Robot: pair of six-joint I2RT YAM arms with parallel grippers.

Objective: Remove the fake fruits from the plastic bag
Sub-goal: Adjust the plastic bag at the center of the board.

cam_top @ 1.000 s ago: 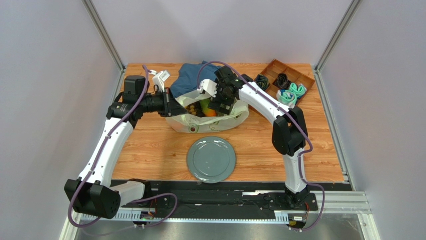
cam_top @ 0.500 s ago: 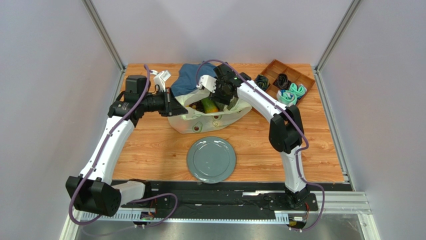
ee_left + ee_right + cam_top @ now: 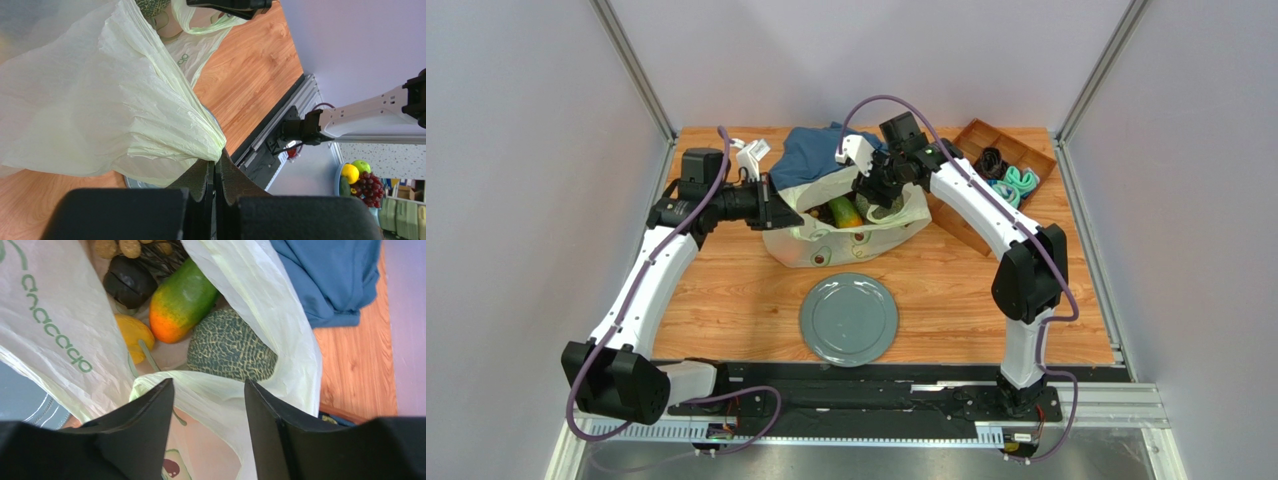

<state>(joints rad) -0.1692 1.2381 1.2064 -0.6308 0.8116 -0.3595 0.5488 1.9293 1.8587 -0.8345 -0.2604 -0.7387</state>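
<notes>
Wood-grain counter (image 3: 726,290) between grey walls, top view: the plastic bag (image 3: 826,245) stands at centre, mouth up. The fake fruits (image 3: 844,212) are inside it. A grey plate (image 3: 849,318) lies just in front, a blue cloth (image 3: 816,155) behind, and a wooden tray (image 3: 1011,150) with rolled socks (image 3: 1020,182) at the right rear corner. The left pincer (image 3: 776,212) meets the bag's left rim. The right pincer (image 3: 878,192) hangs over the right rim.

Left wrist view: the left pincer (image 3: 215,167) is fully closed, with a gathered tip of bag film clamped between its pads. The film fans out taut from that point. A green printed emblem (image 3: 182,60) shows on the bag; it cannot be read.

Right wrist view: the right pincer (image 3: 207,407) stands about half spread. A fold of the bag rim lies between its fingers (image 3: 150,415); no firm clamp is visible. Inside the bag lie a netted melon (image 3: 232,346), a green-and-orange fruit (image 3: 182,300), a yellow piece (image 3: 131,332), a dark rounded piece (image 3: 129,282) and tan pieces (image 3: 120,246). Green cursive lettering (image 3: 55,327) runs along the film; the characters cannot be read with certainty.
</notes>
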